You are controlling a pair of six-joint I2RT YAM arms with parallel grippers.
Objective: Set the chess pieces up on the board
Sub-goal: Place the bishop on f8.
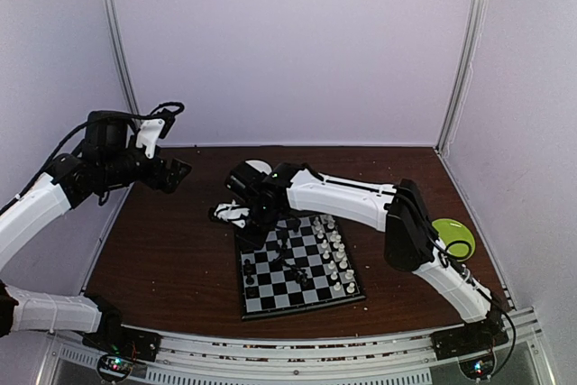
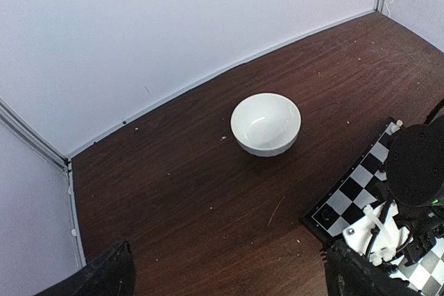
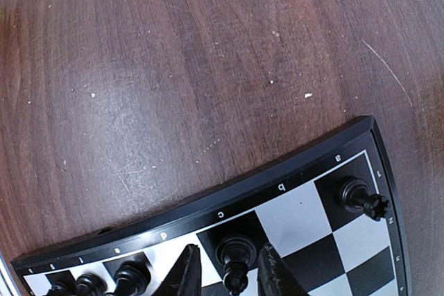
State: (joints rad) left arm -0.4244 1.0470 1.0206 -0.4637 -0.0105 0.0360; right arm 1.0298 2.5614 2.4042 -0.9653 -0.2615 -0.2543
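Observation:
The board lies at the table's middle. White chess pieces stand along its right side and black chess pieces on its left half. My right gripper is low over the board's far left corner. In the right wrist view the right gripper is open, with its fingers on either side of a black piece standing on the c square, small gaps showing. Another black piece stands on the corner square. My left gripper is raised at the left, wide open and empty.
A white bowl sits behind the board's far left corner, partly hidden in the top view. A green plate lies at the right behind the right arm. Crumbs dot the brown table. White walls enclose the table.

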